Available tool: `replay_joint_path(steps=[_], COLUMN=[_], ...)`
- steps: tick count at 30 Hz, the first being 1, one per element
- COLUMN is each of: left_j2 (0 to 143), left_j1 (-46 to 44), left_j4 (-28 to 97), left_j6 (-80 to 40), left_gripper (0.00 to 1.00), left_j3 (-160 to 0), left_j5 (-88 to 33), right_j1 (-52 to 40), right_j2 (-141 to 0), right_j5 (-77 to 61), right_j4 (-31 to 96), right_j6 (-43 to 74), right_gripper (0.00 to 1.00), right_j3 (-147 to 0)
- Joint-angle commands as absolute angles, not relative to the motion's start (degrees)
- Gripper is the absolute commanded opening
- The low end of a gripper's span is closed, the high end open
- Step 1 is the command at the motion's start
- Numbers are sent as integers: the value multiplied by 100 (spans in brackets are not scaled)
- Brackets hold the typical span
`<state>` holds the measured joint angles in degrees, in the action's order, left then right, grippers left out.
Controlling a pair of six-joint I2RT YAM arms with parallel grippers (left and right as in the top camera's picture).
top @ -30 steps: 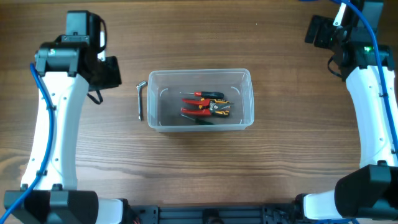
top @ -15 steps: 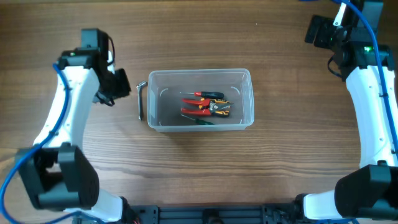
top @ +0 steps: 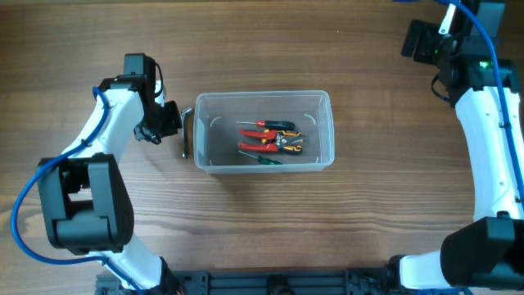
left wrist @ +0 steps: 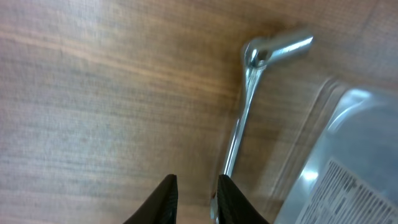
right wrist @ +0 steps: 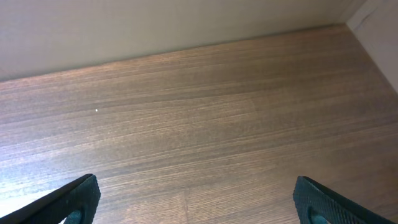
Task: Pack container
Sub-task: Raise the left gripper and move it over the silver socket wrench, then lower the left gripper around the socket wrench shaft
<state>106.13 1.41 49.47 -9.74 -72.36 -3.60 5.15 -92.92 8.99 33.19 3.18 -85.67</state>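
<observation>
Your left gripper (left wrist: 196, 186), jaws nearly together and empty, hovers beside the wrench (left wrist: 241, 118) at centre frame; widen them, straddle its shaft, then load the container (top: 264, 94).

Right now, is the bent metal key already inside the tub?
No, the key lies on the table just outside the tub, next to one of its short walls.

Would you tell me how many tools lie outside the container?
1: an L-shaped wrench just left of the container; others might be hidden from view.
</observation>
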Motion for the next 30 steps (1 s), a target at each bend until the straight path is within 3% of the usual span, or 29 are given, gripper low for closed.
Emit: replay_joint_path(steps=[1, 10, 30], left_j2=[10652, 10652, 10728], left_j1=[43, -469, -480], left_j4=[4718, 4534, 4547], left_j6=[-711, -16, -373], left_gripper=[24, 31, 27], left_j3=[-7223, -7223, -7223], left_j5=[-530, -661, -530], right_j1=[510, 510, 510], right_j2=[-9266, -9266, -9266], right_j5=[851, 851, 851], right_j4=[3310, 3310, 3310], right_j6=[296, 301, 298], right_gripper=[100, 100, 100], right_j3=[-8624, -8624, -8624])
